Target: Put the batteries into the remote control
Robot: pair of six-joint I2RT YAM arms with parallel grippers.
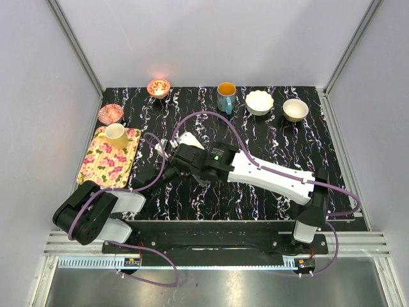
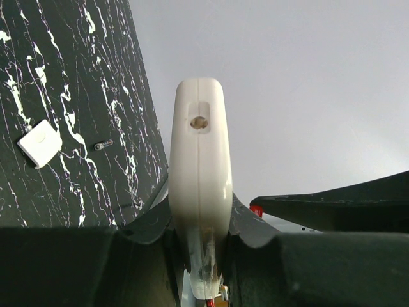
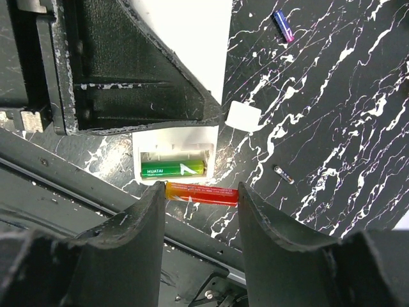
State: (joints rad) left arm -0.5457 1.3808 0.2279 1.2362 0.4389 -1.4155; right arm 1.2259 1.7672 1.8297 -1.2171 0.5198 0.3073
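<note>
My left gripper (image 2: 199,220) is shut on the remote control (image 2: 199,166), a white handset seen edge-on between its jaws. In the right wrist view the remote control (image 3: 192,45) shows its plain back with the battery bay open, and a green battery (image 3: 172,169) lies in the bay. My right gripper (image 3: 201,195) is shut on a reddish-orange battery (image 3: 201,192), held end to end between its fingers just below the bay's lower edge. A bluish battery (image 3: 283,25) and a dark battery (image 3: 284,174) lie loose on the black marbled table, near the small white cover (image 3: 243,117).
A floral tray (image 1: 102,163) with a yellow cup (image 1: 116,135) sits at the left. Along the back stand a red-patterned bowl (image 1: 158,87), a blue mug (image 1: 225,97) and two pale bowls (image 1: 259,102). Both arms meet at mid-table.
</note>
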